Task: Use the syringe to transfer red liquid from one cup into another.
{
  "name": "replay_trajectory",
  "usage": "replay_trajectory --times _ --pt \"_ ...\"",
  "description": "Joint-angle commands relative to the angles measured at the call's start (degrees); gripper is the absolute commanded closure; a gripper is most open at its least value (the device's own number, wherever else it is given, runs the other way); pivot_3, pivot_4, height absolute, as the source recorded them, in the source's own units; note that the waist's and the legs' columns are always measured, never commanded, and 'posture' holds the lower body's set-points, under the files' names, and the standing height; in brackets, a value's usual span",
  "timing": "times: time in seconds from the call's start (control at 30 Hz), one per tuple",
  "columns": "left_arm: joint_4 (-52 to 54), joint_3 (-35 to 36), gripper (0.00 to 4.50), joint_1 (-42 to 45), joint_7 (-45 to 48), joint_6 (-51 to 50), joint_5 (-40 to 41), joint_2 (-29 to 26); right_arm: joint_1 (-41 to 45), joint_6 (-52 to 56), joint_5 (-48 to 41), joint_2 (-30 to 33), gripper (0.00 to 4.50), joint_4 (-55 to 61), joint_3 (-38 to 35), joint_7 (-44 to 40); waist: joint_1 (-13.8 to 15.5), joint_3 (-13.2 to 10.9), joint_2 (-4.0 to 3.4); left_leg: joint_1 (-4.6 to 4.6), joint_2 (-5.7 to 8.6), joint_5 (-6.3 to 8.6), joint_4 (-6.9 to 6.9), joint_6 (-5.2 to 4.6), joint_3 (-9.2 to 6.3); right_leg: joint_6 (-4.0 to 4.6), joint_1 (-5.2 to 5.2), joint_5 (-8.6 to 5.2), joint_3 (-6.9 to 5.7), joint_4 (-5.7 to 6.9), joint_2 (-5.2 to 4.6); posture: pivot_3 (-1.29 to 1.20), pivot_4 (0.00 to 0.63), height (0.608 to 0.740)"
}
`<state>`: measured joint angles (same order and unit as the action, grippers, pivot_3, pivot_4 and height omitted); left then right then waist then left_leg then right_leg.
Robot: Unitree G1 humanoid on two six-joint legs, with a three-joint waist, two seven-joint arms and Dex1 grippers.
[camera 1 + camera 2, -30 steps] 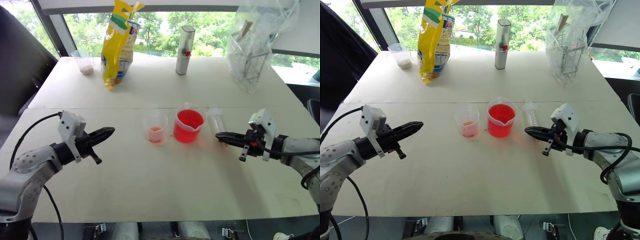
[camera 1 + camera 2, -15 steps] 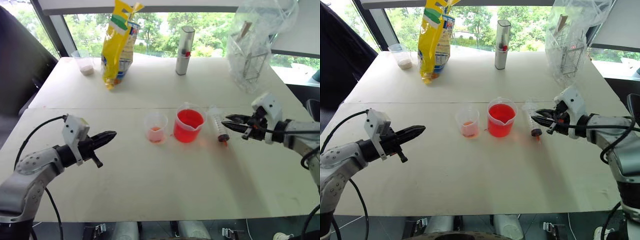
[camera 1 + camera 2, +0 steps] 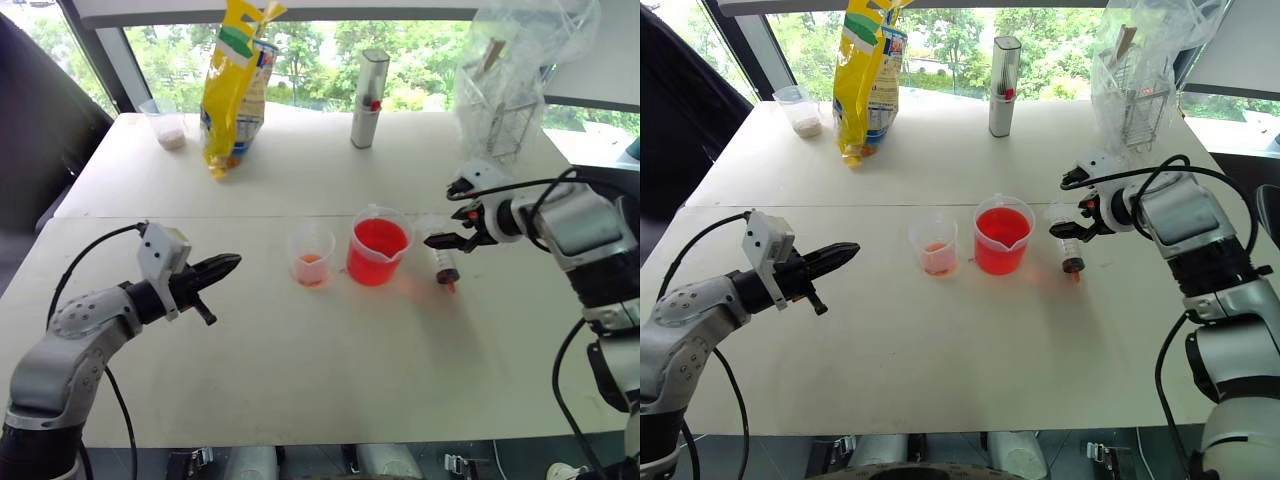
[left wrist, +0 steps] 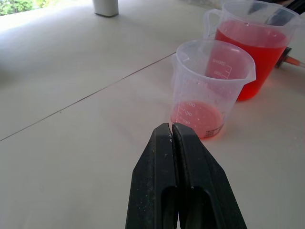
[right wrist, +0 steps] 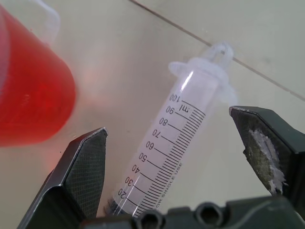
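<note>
Far edge of the pale worktop [image 3: 300, 340], in front of the window.

A tall yellow snack bag [image 3: 236, 88] stands upright near the back, with a small clear cup of beige powder [image 3: 168, 124] just to its left. A silver canister [image 3: 369, 99] with a red mark stands further right. At the far right a crumpled clear plastic bag [image 3: 512, 70] covers a wire rack [image 3: 506, 128].
</note>
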<state>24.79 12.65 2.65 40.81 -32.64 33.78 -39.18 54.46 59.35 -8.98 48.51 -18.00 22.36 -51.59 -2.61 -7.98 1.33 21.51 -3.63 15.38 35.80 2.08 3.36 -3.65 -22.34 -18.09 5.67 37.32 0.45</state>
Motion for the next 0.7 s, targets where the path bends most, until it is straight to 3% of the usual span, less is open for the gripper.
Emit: replay_trajectory --times 0.03,0.17,0.5,0.6,0.7 --pt "1.6 0.9 4.50 0.0 -1.1 1.7 -0.7 0.6 6.6 4.1 4.0 -3.0 0.02 -10.0 3.0 -0.3 -0.1 0.0 -0.02 -0.01 0.00 0.00 0.00 0.00 0.01 0.00 0.00 0.00 0.01 0.00 0.00 0.00 0.150 0.740" --pt "2.8 0.7 4.50 -1.3 -1.9 2.2 -1.2 1.2 11.0 3.9 7.3 -6.5 0.02 -19.1 6.5 -2.0 0.0 0.0 -0.02 0.00 0.00 0.00 0.00 0.00 0.04 0.01 -0.02 0.00 0.01 0.01 0.00 0.00 0.150 0.740" --pt "4.2 0.7 4.50 -2.4 -4.0 2.7 -2.1 2.5 13.2 1.1 12.9 -12.2 0.02 -28.3 9.2 -5.2 -0.1 0.0 -0.04 0.00 0.01 0.00 0.00 0.00 0.05 -0.02 -0.04 0.02 0.00 0.07 -0.01 0.00 0.150 0.740" --pt "4.4 0.5 4.50 -2.7 -4.3 2.8 -2.5 2.7 13.0 0.9 13.9 -13.1 0.87 -29.2 8.7 -5.3 -0.1 0.0 -0.05 -0.01 0.01 0.00 0.00 0.00 0.05 -0.02 -0.02 0.03 -0.01 0.07 -0.01 0.00 0.150 0.740" --pt "4.3 0.4 4.50 -2.6 -4.5 3.0 -2.7 2.8 12.9 1.7 14.2 -13.6 2.35 -29.7 7.9 -5.1 -0.3 0.0 -0.04 -0.04 0.00 0.00 0.02 0.00 0.03 0.00 0.00 0.04 -0.01 0.10 -0.01 0.00 0.150 0.740"
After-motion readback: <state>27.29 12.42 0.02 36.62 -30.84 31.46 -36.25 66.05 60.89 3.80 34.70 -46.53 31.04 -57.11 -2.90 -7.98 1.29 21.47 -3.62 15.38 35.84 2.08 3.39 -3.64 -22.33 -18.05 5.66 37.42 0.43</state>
